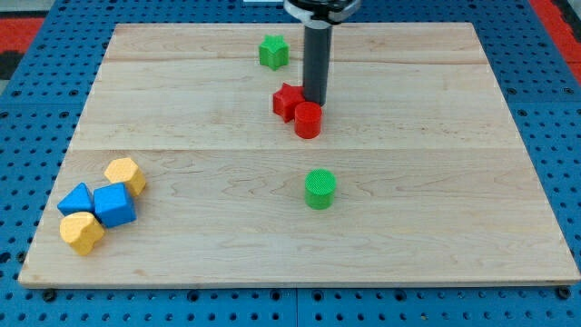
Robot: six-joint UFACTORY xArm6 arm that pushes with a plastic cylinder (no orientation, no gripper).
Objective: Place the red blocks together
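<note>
Red star-shaped block and red cylinder block already touch near the wooden worktop's middle, your tip beside both; no fingers here, so you likely need only back away.

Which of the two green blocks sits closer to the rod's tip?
The green star-shaped block near the view's top, just left of the rod; my tip is farther from the green cylinder.

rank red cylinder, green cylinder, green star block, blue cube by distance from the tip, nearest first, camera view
Measured from my tip:
1. red cylinder, touching or nearly touching, just below the tip.
2. green star block, toward the view's top, slightly left.
3. green cylinder, toward the view's bottom, clearly farther than the star.
4. blue cube, far off at the view's bottom left.
</note>
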